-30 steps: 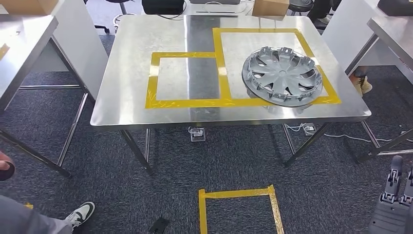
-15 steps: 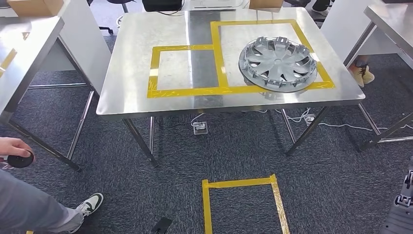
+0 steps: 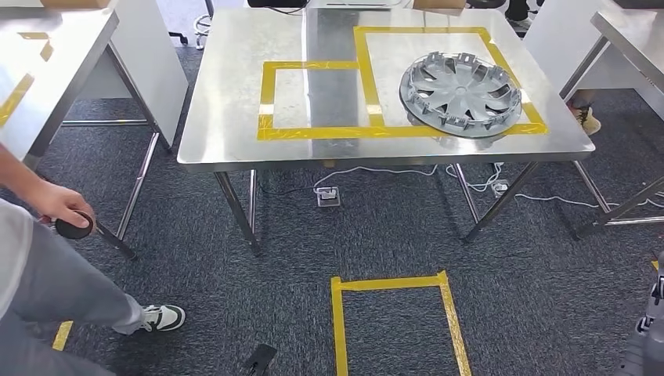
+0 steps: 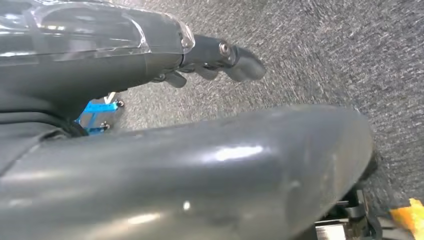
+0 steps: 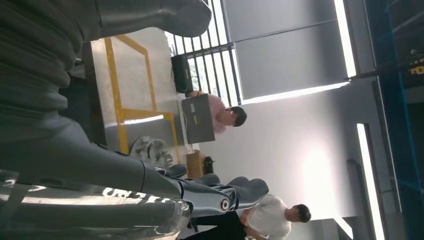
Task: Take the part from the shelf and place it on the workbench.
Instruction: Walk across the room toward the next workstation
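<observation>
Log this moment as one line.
part: wheel cover on workbench, inside large taped square | left hand: holds nothing | right hand: holds nothing | person's hand nearby

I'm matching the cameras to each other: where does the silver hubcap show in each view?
Head view: hubcap lies on the steel table, inside the larger yellow tape square.
Left wrist view: not in it.
Right wrist view: hubcap partly visible beyond the right hand.
Shared landmark: the yellow tape on the table.

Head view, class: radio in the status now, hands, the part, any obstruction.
Both hands open, holding nothing: left hand, right hand. Wheel cover lies on the workbench inside yellow tape. Person beside the table.
</observation>
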